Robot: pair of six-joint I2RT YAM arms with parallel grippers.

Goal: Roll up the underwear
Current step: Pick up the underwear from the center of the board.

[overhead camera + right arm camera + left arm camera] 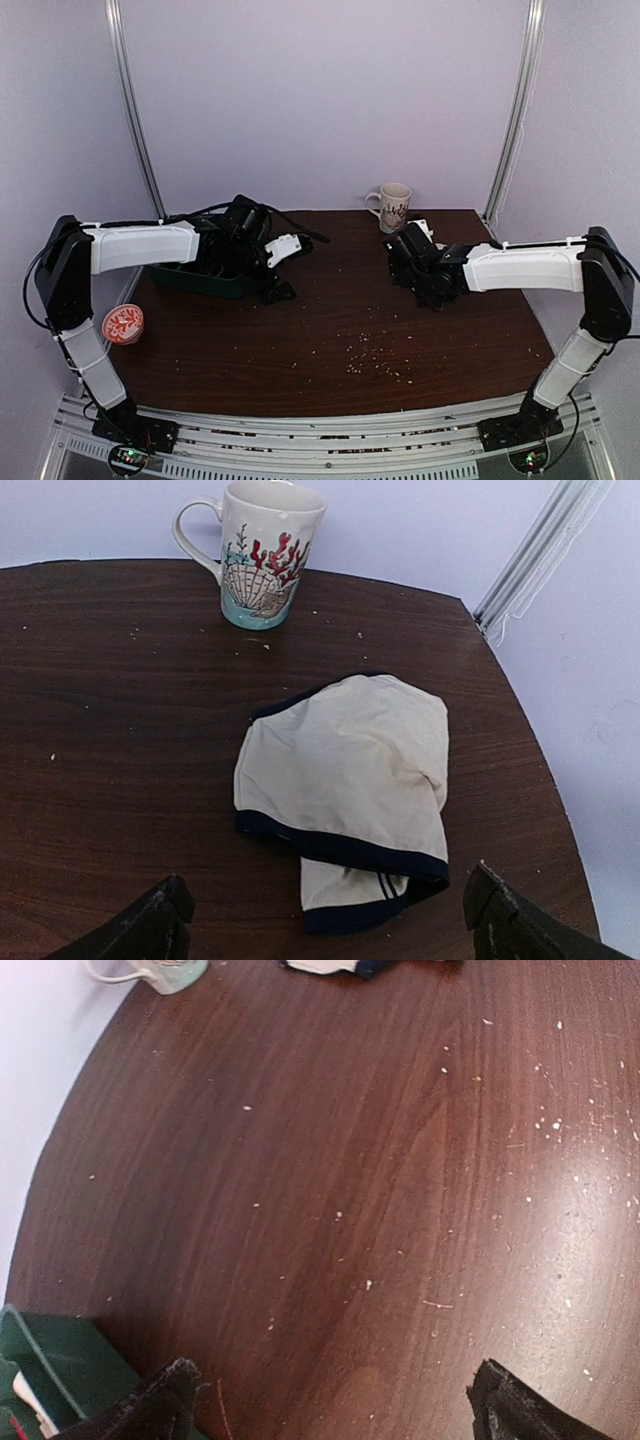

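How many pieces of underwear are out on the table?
1. The cream underwear lies loosely folded near the mug at the far edge of the table. The green bin on the left could hide more.

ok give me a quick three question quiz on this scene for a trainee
1. True or false: the right gripper is clamped on the underwear.
2. What stands on the table behind the underwear? A) a mug B) a bottle C) a bowl
3. Which arm's gripper has the underwear lying just in front of it?

Key
1. False: its jaws stand open and the underwear lies free on the table.
2. A
3. The right; the left gripper is across the table, by the green tray.
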